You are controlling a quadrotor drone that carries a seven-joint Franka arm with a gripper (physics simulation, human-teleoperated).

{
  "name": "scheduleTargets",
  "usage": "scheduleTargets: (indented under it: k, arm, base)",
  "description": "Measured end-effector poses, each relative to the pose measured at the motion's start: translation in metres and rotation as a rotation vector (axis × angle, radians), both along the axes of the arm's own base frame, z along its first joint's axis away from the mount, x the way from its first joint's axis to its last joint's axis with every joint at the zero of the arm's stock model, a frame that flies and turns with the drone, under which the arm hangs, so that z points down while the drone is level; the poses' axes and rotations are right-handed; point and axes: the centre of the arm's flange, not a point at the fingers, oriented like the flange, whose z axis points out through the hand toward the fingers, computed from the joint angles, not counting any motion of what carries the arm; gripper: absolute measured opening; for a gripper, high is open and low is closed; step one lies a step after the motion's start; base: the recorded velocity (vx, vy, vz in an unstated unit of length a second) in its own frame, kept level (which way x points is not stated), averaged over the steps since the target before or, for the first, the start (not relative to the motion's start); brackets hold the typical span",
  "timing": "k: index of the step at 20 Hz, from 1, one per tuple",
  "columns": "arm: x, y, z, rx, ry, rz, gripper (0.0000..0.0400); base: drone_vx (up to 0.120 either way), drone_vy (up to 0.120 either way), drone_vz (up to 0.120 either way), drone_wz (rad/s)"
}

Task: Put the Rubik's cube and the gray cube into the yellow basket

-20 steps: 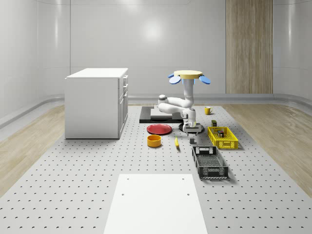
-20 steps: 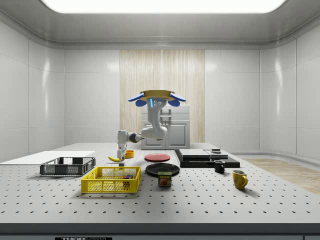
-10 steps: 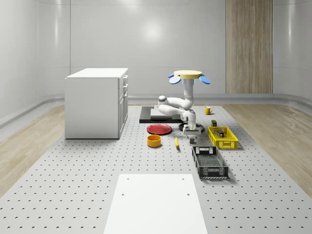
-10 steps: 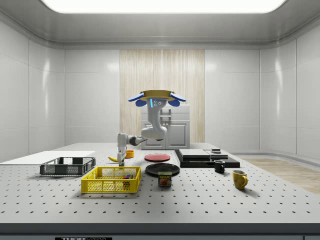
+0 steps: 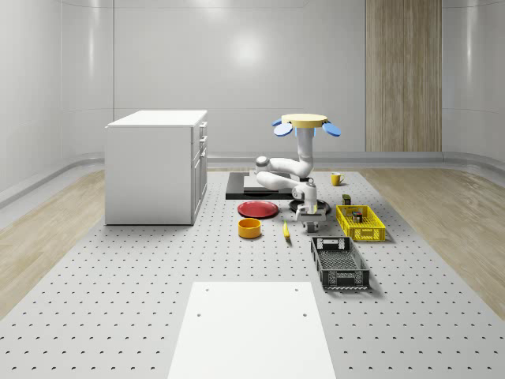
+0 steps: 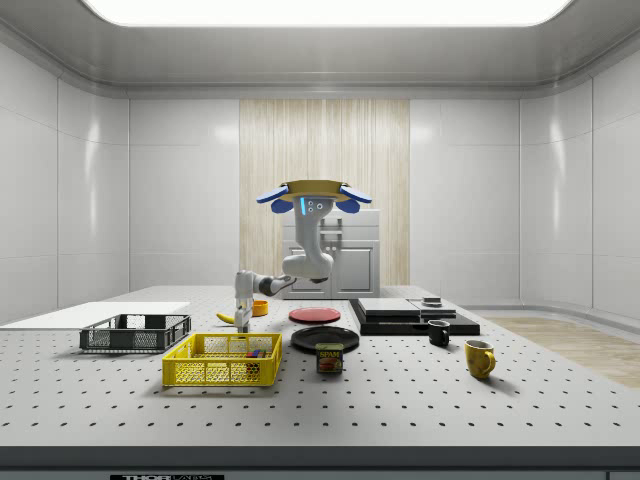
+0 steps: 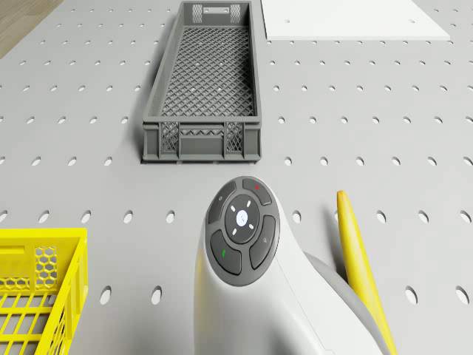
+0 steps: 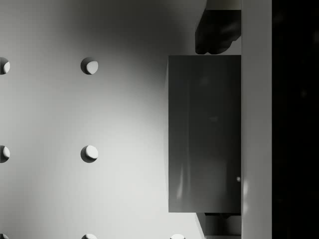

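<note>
- Drone [image 5: 308,122] hovers over the surface [image 5: 158,268]; arm reaches down toward the gap between banana and baskets.
- End effector [image 5: 308,215] hangs low over the surface, near the gray basket's [image 5: 339,262] far end, between banana [image 5: 286,230] and yellow basket [image 5: 360,223].
- Wrist view: gray cube [image 8: 204,133] sits between the finger pads [image 8: 217,32], one at each end; looks gripped, end effector narrow on it.
- Side view: end effector [image 6: 242,312] behind the yellow basket [image 6: 222,360], pointing down.
- Rubik's cube [image 6: 258,352] lies inside the yellow basket, toward the side view's right.
- Drone view: gray basket [image 7: 205,85] ahead of the wrist, banana [image 7: 360,259] beside it, yellow basket corner [image 7: 37,288] on the other side.
- Red plate [image 5: 258,209] and orange bowl [image 5: 249,228] near the cabinet [image 5: 156,166].
</note>
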Motion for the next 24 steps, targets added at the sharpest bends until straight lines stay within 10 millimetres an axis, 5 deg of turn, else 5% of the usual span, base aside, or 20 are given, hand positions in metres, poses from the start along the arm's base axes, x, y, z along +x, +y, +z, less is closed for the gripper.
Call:
scheduleTargets:
  k: [4, 7, 11, 24]
  arm:
    - [0.0, 0.0, 0.002, 0.0, 0.0, 0.0, 0.04]
    - [0.0, 0.0, 0.003, 0.0, 0.0, 0.0, 0.0327]
    - [0.0, 0.0, 0.003, 0.0, 0.0, 0.0, 0.0278]
    - [0.0, 0.0, -0.014, 0.0, 0.0, 0.0, 0.0251]
  base:
    - [0.0, 0.0, 0.0, 0.0]
    - [0.0, 0.0, 0.0, 0.0]
    - [0.0, 0.0, 0.0, 0.0]
    - [0.0, 0.0, 0.0, 0.0]
